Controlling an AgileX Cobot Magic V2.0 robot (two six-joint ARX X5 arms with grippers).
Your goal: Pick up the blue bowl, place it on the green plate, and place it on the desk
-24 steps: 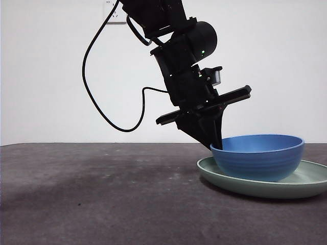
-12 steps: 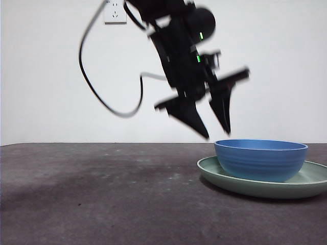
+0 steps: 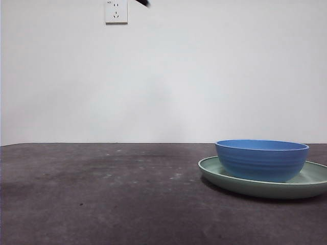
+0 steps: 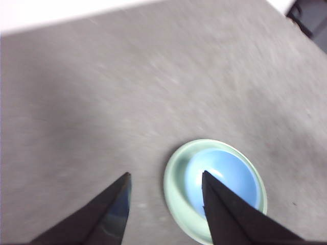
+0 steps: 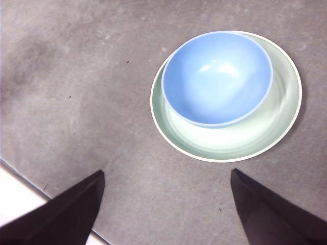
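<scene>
The blue bowl [image 3: 261, 161] sits level inside the green plate [image 3: 225, 178] at the right of the desk [image 3: 102, 194]. No gripper touches it. My left gripper [image 4: 166, 173] hangs high above the desk, open and empty, and its view is blurred; the blue bowl [image 4: 230, 176] and green plate [image 4: 173, 178] lie far below it. My right gripper [image 5: 166, 172] is also open and empty, held well above the blue bowl [image 5: 217, 76], which rests toward one side of the green plate [image 5: 265, 132]. In the front view only a black arm tip [image 3: 144, 2] shows at the top edge.
A white wall with a socket [image 3: 116, 11] stands behind the desk. The desk's edge [image 5: 30, 196] shows in the right wrist view. A dark object [image 4: 309, 18] lies beyond the desk's far corner in the left wrist view.
The arm that had a jaw inside the tilted bowl's rim let go, opened, and rose out of the front view. The bowl settled flat on the plate.
</scene>
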